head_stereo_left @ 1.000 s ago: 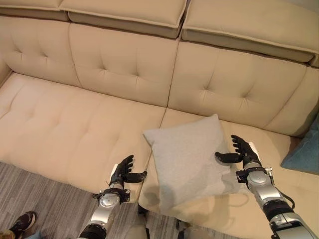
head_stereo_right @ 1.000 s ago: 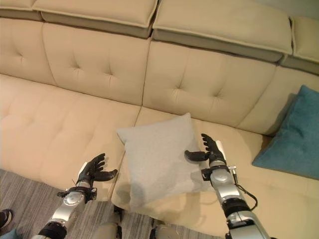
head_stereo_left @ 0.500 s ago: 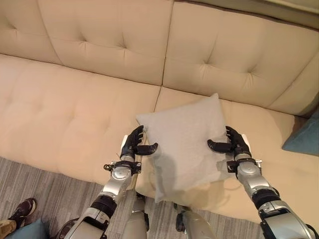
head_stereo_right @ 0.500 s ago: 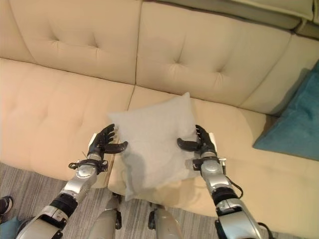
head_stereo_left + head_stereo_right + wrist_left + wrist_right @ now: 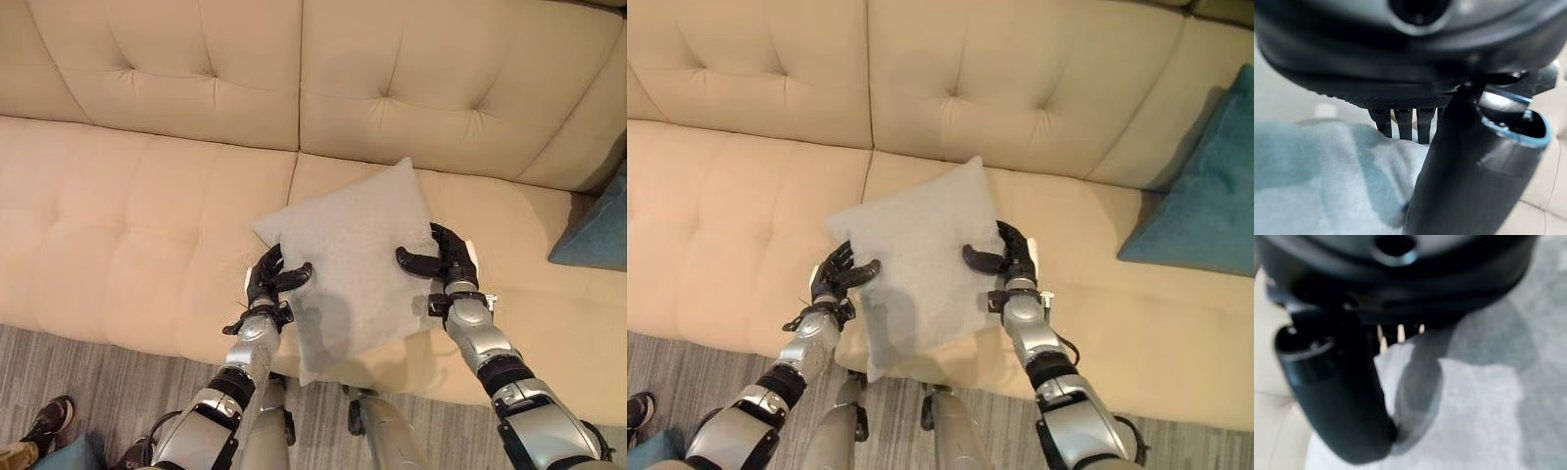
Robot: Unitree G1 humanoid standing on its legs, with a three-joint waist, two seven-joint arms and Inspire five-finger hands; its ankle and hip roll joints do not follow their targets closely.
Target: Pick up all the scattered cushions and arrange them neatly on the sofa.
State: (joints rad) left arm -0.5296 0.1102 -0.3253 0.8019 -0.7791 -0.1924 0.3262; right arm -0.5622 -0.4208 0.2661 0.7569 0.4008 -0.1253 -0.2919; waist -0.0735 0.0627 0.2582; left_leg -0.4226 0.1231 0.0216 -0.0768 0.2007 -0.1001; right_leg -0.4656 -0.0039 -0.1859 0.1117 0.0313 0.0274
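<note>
A light grey cushion lies tilted on the beige sofa seat, its lower corner hanging over the front edge. My left hand is open around its left side, thumb on top and fingers behind the edge. On the opposite side my right hand is open around it the same way. The left wrist view shows the thumb over the grey cloth. In the right wrist view the thumb rests on the cushion.
A teal cushion leans against the sofa back at the right end. Grey striped carpet runs along the sofa front. A person's shoe and a teal object sit at the lower left.
Both hands have moved in from either side and are open around the grey cushion's edges. The camera has shifted forward and to the right over the sofa.
</note>
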